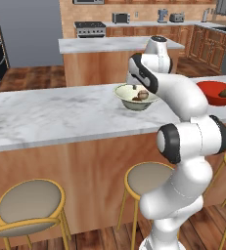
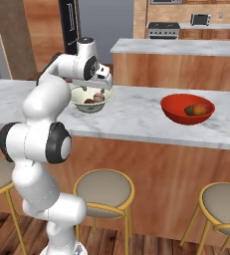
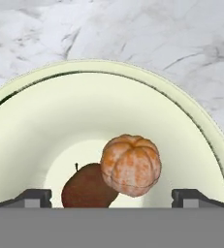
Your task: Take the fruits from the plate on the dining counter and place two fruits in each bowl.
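Note:
The cream bowl [image 3: 108, 111] sits on the dining counter [image 1: 51, 114] and holds two fruits: a peeled orange piece [image 3: 131, 164] leaning on a dark brown-red one [image 3: 84, 193]. My gripper [image 3: 112, 197] hangs just above this bowl [image 2: 86, 105], open, fingers wide to either side of the fruits and holding nothing. The same bowl [image 1: 122, 93] is partly hidden by my arm in the left base view. Further right, the red bowl [image 2: 176, 112] holds two more fruits [image 2: 198, 108]. The plate is out of view.
A shorter marble-topped island [image 1: 104, 46] stands behind the counter. Round stools [image 1: 31, 202] line the counter's near side below my arm. Kitchen cabinets and a stove [image 1: 90, 28] run along the back wall.

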